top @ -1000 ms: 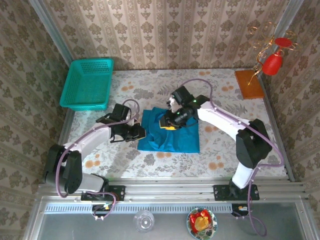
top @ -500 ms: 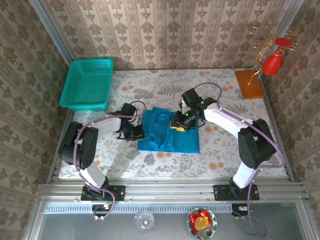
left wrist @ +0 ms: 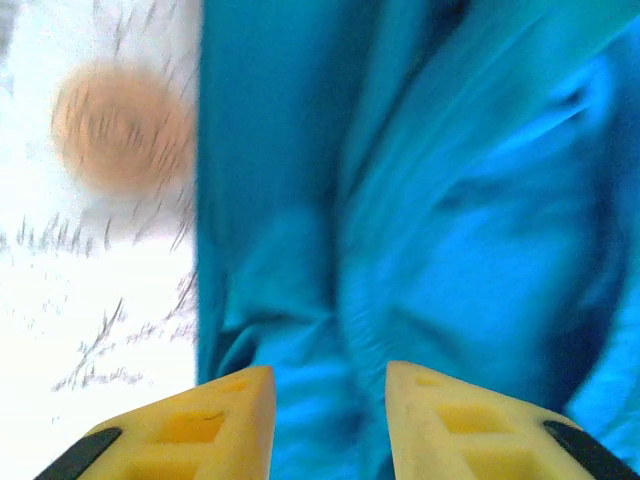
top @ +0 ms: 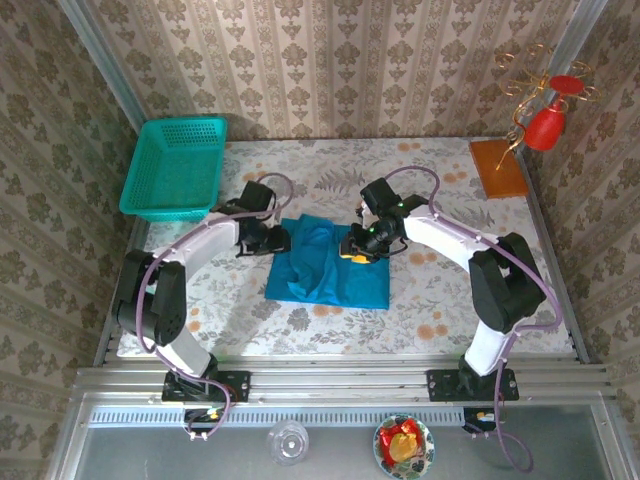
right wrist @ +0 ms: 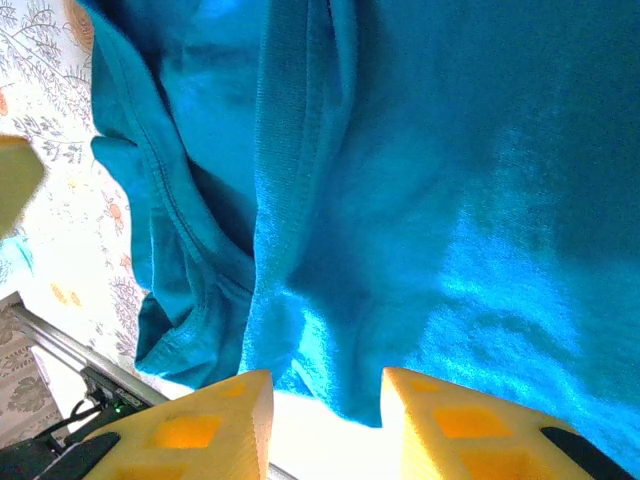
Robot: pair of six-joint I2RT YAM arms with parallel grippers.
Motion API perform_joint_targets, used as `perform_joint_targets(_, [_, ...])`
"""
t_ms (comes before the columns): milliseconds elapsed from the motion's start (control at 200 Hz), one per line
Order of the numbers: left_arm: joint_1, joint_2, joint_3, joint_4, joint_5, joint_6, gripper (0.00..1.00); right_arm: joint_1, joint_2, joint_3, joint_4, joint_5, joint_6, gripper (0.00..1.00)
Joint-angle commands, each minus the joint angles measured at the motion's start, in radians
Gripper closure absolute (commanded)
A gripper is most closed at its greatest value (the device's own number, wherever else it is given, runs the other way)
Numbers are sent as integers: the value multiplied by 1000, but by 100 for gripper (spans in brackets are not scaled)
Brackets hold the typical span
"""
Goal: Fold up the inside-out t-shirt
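The teal-blue t-shirt (top: pixel 335 270) lies folded into a rough rectangle in the middle of the flowered table. My left gripper (top: pixel 272 240) sits at its far left corner. In the left wrist view its yellow fingers (left wrist: pixel 215 425) stand apart, open (left wrist: pixel 330 385), with rumpled cloth (left wrist: pixel 420 220) just beyond the tips and none pinched. My right gripper (top: pixel 358 250) hovers over the shirt's far right part. It is open (right wrist: pixel 327 390) too, and a hemmed edge of the shirt (right wrist: pixel 400 250) with bare table below it shows past its tips.
A teal mesh basket (top: pixel 175 165) stands at the far left corner. A wooden board (top: pixel 497 167) and a red ornament (top: pixel 547 125) are at the far right. A glass (top: pixel 288 440) and a bowl (top: pixel 403 440) sit below the front rail.
My left gripper moved from the shirt's left edge toward its far left corner and its jaws opened. The shirt's near left corner shifted left. The right gripper slid slightly right, then stayed.
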State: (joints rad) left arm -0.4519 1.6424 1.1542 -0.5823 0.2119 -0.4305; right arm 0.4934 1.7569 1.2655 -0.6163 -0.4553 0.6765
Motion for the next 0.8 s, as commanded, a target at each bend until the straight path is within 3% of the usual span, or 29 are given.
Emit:
perform_joint_targets(0, [-38, 75, 97, -50, -14, 54, 61, 9, 22, 28, -17, 4, -20, 65])
perform_joint_targets(160, [-52, 213, 227, -101, -33, 105, 51, 13, 19, 23, -23, 16, -20, 65])
perform_joint_targets(320, [-67, 311, 351, -186, -150, 165, 41, 19, 15, 14, -25, 27, -17, 62])
perform_joint_targets(570, [-59, 373, 447, -254, -367, 226, 40, 30, 31, 0, -23, 41, -14, 61])
perform_joint_targets(795, [68, 392, 450, -221, -248, 233, 42, 30, 46, -8, -29, 55, -21, 60])
